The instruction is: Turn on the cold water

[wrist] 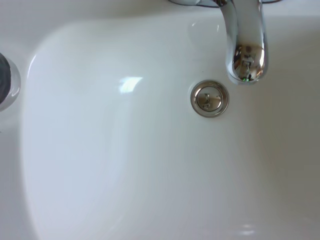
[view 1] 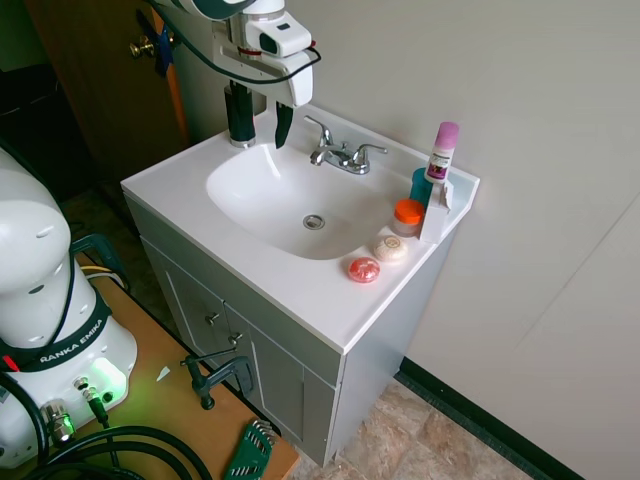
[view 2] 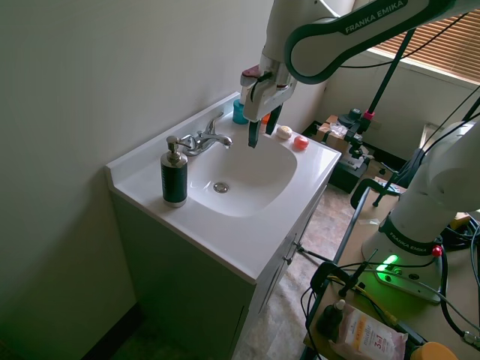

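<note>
Above the sink basin, end effector open, empty, near chrome faucet.

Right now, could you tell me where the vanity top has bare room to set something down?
The front ledge of the vanity top is bare, from the black soap bottle corner to the pink soap. The back corner is crowded: pink soap, white soap, orange-lidded jar, pink-capped bottle.

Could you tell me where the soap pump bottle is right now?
The soap pump bottle stands on the sink rim, left of the faucet in the second exterior view, near the counter's corner.
</note>
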Action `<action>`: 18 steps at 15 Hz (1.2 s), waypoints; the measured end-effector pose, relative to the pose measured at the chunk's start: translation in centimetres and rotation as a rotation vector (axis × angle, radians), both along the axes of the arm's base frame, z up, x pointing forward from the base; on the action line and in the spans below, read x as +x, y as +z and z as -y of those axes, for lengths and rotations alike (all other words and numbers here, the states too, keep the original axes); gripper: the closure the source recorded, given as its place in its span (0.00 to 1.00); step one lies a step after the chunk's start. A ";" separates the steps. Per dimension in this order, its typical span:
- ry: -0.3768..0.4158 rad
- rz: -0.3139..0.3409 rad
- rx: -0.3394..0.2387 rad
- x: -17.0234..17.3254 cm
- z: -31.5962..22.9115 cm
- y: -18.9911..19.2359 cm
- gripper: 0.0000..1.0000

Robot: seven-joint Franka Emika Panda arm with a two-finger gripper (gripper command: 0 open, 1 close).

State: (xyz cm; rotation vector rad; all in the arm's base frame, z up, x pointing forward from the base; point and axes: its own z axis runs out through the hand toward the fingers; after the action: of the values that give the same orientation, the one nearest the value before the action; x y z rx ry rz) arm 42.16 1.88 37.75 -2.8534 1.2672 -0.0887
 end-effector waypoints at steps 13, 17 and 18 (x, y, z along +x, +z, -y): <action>-0.303 0.296 -0.160 15.6 7.1 -0.1 0.00; -0.329 0.308 -0.233 18.9 9.5 -3.5 0.00; -0.330 0.298 -0.240 19.1 9.8 -4.5 0.00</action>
State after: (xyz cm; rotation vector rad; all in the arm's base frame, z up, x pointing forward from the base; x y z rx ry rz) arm 61.22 -7.95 33.24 -2.6363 1.7379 -0.6847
